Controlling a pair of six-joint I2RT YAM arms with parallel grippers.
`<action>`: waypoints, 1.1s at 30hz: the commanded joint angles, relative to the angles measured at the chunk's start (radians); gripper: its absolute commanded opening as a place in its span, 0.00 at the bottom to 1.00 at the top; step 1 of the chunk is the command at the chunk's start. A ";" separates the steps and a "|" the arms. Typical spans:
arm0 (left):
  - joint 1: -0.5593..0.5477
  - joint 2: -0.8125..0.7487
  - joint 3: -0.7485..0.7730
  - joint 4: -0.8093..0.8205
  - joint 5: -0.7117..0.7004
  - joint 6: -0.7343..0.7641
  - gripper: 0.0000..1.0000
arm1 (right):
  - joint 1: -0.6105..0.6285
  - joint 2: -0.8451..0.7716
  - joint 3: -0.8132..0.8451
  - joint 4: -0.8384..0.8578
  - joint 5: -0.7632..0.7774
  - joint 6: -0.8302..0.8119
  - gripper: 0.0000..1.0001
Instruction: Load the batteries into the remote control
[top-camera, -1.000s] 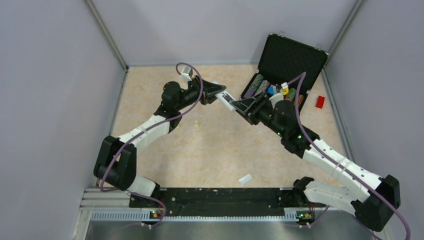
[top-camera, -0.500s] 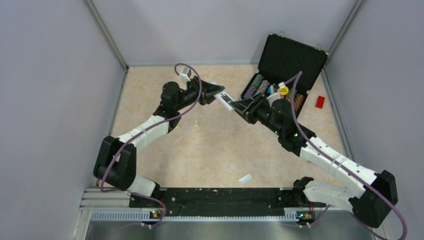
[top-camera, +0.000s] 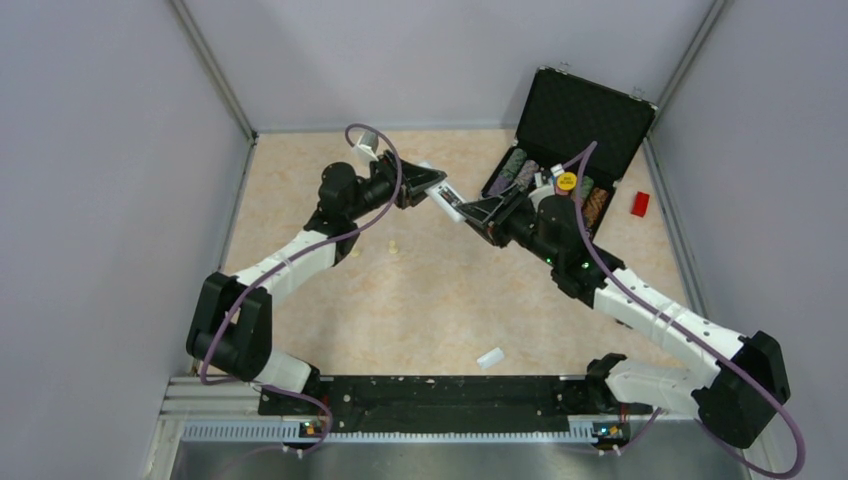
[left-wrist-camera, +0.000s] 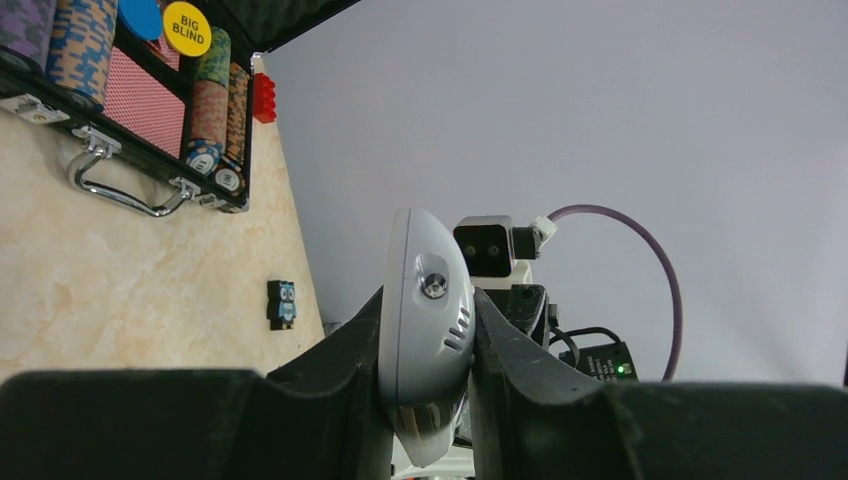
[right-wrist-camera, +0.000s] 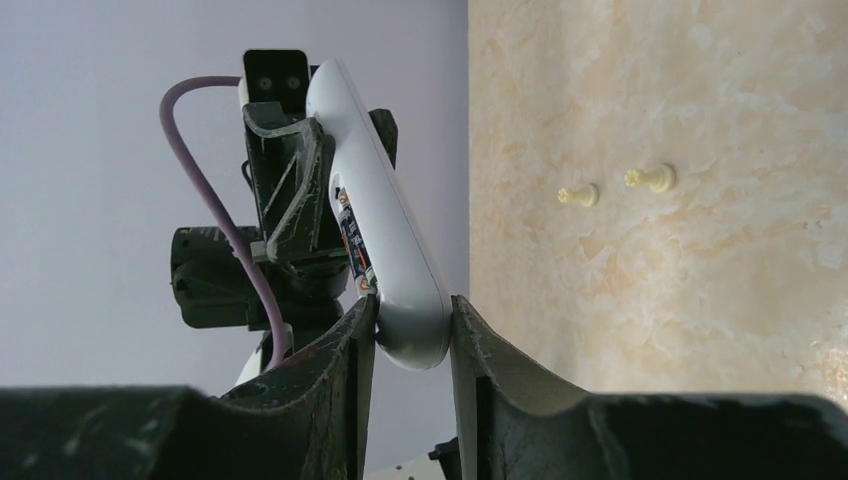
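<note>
The remote control (top-camera: 452, 199) is held clear of the bench (top-camera: 420, 290), spanned between the two end effectors. One end is clamped in the left end effector (left-wrist-camera: 425, 300), which is closed part-way onto the rounded edges. The other end is seated in the right end effector (right-wrist-camera: 410, 305), set narrow with both fingers (right-wrist-camera: 335, 370) pressed to its sides. The remote is judged light and stiff, but its glossy, curved shell is likely to slip. Hold is therefore best taken across the narrow sides near an end, with the labelled back left uncovered. Batteries can be made out in the remote. To one side of the right end effector two cream pegs (right-wrist-camera: 650, 178) lie on the bench. Ahead of the left end effector an open chip case (top-camera: 570, 150) is seen.
</note>
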 joint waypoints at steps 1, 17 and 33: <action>-0.020 -0.064 0.012 0.083 0.105 0.106 0.00 | -0.014 0.032 0.005 0.050 -0.063 0.043 0.31; -0.022 -0.128 -0.005 -0.067 0.058 0.404 0.00 | -0.029 0.184 0.214 -0.291 -0.175 -0.028 0.18; 0.024 -0.103 -0.013 -0.121 -0.002 0.414 0.00 | -0.042 0.001 0.211 -0.330 -0.107 -0.228 0.69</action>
